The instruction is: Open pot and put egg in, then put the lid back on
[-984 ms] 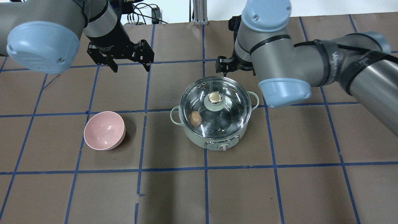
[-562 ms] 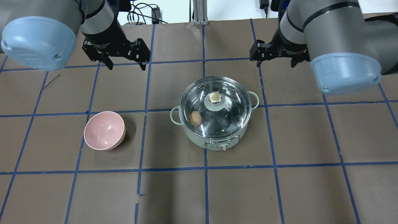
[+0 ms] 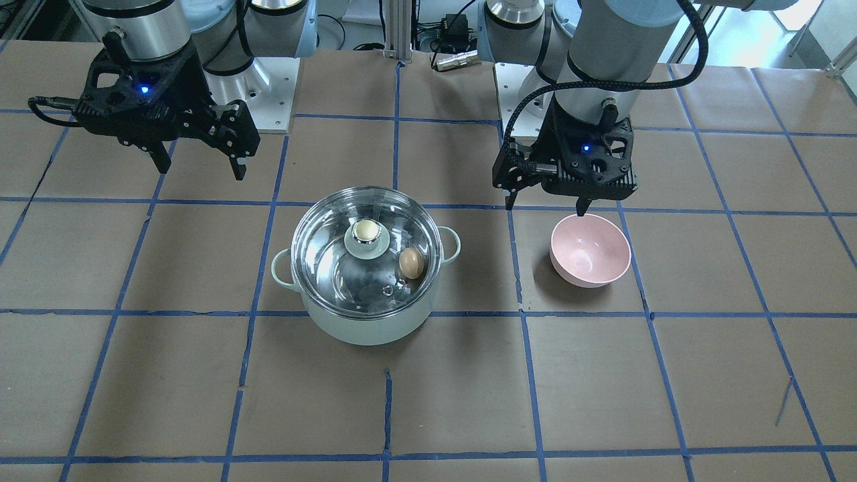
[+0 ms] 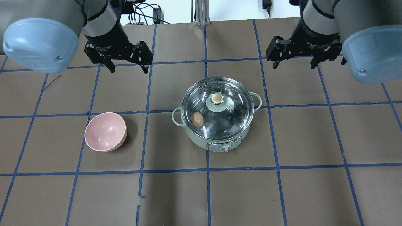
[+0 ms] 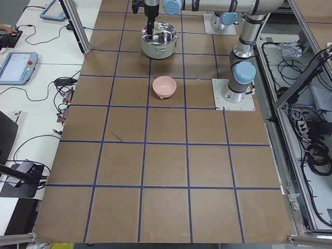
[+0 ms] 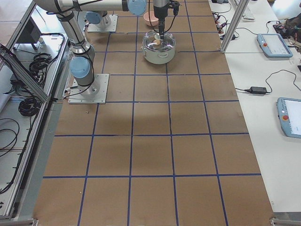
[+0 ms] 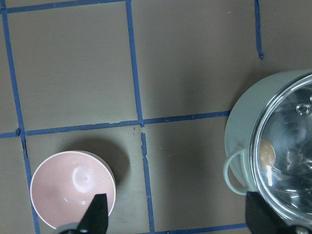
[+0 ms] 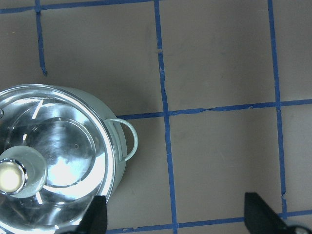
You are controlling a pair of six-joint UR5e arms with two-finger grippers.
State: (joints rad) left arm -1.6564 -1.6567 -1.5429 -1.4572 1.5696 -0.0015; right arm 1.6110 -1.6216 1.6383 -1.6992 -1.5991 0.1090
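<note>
The mint-green pot (image 4: 201,142) stands mid-table with the glass lid (image 4: 234,114) seated on it, its cream-topped knob (image 4: 216,99) upright. The brown egg (image 4: 197,119) lies inside the pot under the lid, on the side toward the bowl; it also shows in the front view (image 3: 411,263). My left gripper (image 4: 128,69) hangs open and empty beyond the pot, to its left. My right gripper (image 4: 294,66) hangs open and empty beyond the pot, to its right. The left wrist view shows the pot (image 7: 240,131) and the egg (image 7: 266,152). The right wrist view shows the lid (image 8: 63,146).
A pink bowl (image 4: 105,131) sits empty, left of the pot, roughly below my left gripper in the front view (image 3: 589,258). The table is brown paper with a blue tape grid. Cables and arm bases lie at the far edge.
My right arm has swung away from just behind the pot, up and to the right. My left gripper has barely shifted. Pot, lid, egg and bowl have not moved.
</note>
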